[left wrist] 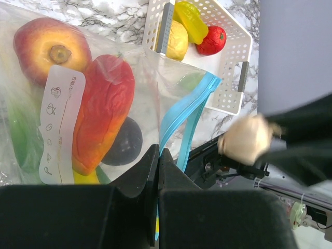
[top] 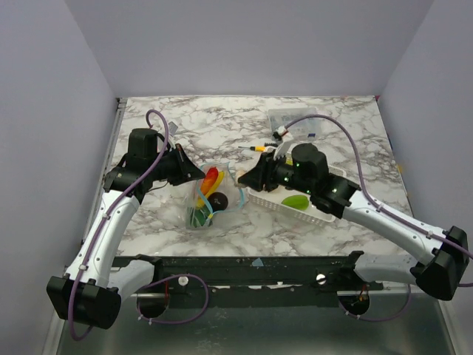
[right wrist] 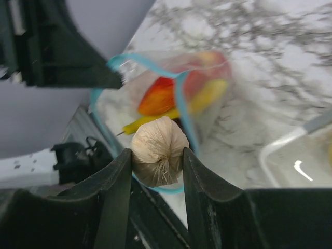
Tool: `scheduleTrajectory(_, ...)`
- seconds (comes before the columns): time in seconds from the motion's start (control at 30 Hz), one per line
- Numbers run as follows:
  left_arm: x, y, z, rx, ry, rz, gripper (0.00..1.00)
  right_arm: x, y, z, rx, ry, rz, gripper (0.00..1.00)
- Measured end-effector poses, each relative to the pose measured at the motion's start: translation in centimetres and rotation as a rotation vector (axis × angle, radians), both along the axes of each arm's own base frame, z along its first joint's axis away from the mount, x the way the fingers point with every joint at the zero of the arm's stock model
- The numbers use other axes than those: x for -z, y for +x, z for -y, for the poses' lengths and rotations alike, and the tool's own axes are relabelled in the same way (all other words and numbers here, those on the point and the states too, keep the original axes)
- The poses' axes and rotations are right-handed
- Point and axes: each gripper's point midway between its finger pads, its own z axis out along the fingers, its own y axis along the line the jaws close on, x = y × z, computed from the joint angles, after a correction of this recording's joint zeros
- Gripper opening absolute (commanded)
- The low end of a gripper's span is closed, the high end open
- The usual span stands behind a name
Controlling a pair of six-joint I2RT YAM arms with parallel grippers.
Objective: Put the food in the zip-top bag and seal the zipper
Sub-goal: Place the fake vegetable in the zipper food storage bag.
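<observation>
From above, the clear zip-top bag (top: 209,198) lies on the marble tabletop (top: 192,118) with red, yellow and dark toy food inside. The left fingers (top: 189,169) meet its left edge, the right fingers (top: 250,179) sit just right of it, and a white basket (top: 275,205) lies further right. In the left wrist view, a white label (left wrist: 62,124) on the bag bears small icons and print too small to read. A red-orange pepper (left wrist: 106,109), a peach-like fruit (left wrist: 46,46) and a dark round piece (left wrist: 127,141) show through the bag. The left fingers are clenched on the bag's edge beside the light-blue zipper (left wrist: 187,111). In the right wrist view, the right fingers grasp a toy garlic bulb (right wrist: 158,145) before the bag's open mouth.
</observation>
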Motion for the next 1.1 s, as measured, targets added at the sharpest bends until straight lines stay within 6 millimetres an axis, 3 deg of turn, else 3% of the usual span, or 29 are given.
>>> scheduleTrajectory(0.1,0.0,0.0,0.0,-0.002,-0.003,-0.003,0.0,-0.5,-3.9,-3.4,-0.134,0.002,0.015,0.38)
scheduleTrajectory(0.2,0.0,0.0,0.0,-0.004,-0.005,-0.005,0.0,-0.2,-5.8,-5.9,-0.2,-0.02,0.016,0.38)
scheduleTrajectory(0.37,0.0,0.0,0.0,-0.004,-0.005,-0.006,0.0,2.1,-5.2,-8.9,-0.156,-0.114,0.017,0.41)
scheduleTrajectory(0.43,0.0,0.0,0.0,-0.004,-0.005,-0.005,0.0,2.9,-4.0,-9.6,-0.097,-0.156,0.021,0.48)
scheduleTrajectory(0.57,-0.1,-0.1,0.0,-0.003,-0.007,-0.004,0.0,4.2,-2.1,-9.6,0.011,-0.223,0.021,0.69)
scheduleTrajectory(0.7,-0.2,-0.1,0.0,-0.002,-0.008,-0.001,0.0,4.8,-1.2,-9.5,0.05,-0.257,0.012,0.82)
scheduleTrajectory(0.97,-0.2,-0.2,0.1,0.001,-0.01,-0.002,0.0,4.7,-2.0,-9.5,0.036,-0.239,-0.022,0.82)
scheduleTrajectory(1.1,-0.2,-0.2,0.1,0.002,-0.01,-0.002,0.0,3.3,-3.9,-8.4,-0.013,-0.185,-0.035,0.81)
